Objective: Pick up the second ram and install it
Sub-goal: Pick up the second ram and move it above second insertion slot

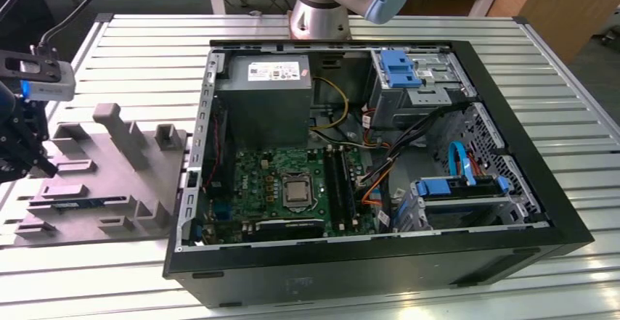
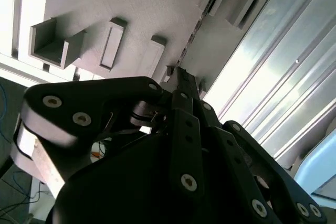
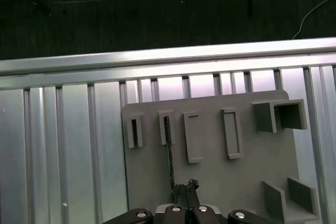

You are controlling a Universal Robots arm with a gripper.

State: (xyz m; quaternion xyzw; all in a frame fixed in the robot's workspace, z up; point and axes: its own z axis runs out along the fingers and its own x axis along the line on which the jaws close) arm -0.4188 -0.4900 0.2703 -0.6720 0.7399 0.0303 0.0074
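Observation:
The second ram (image 1: 83,204) is a thin blue stick that lies in a slot of the grey fixture (image 1: 131,186), at the exterior view's left. In the first wrist view the second ram (image 3: 169,150) appears edge-on as a dark line running from the second small slot toward my fingertips. My gripper (image 1: 39,169) hangs above the fixture's outer edge, apart from the stick. The fingers (image 2: 185,90) meet at their tips with nothing between them, and the gripper (image 3: 186,187) lines up with the stick's near end.
An open computer case (image 1: 388,255) with the motherboard (image 1: 290,189) and its black memory slots (image 1: 336,182) stands to the exterior view's right of the fixture. Other slots and blocks rise from the fixture (image 3: 231,182). The table (image 3: 63,145) is ribbed metal.

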